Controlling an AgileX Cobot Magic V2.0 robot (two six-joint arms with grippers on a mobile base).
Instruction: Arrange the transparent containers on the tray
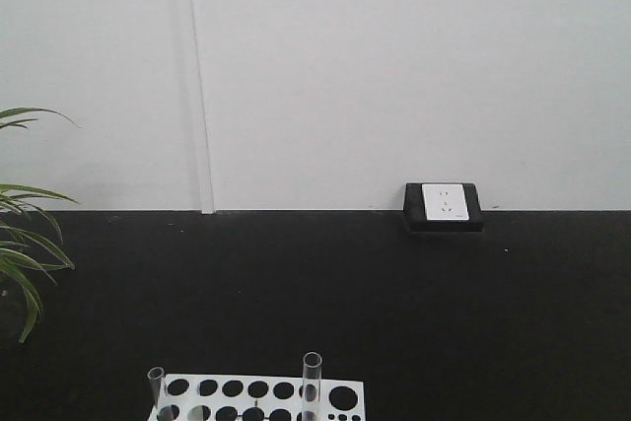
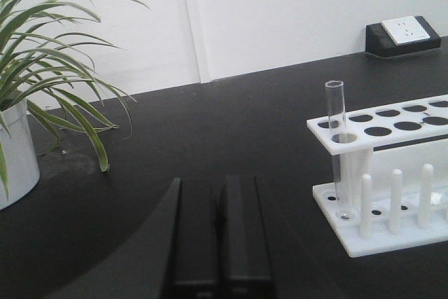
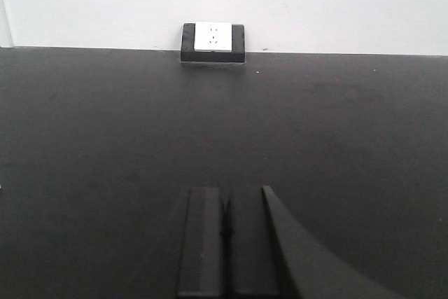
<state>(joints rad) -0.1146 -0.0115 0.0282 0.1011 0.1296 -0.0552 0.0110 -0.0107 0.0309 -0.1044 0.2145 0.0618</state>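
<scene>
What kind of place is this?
Likely a lab-style workbench: a white rack holding glass test tubes stands on a black tabletop, with a power socket and potted plant by a plain white wall.

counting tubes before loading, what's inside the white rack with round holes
Two long clear glass test tubes stand upright in the white plastic rack, one at its left corner, one nearer the right. Other visible holes look empty. Its near part is out of frame.
</scene>
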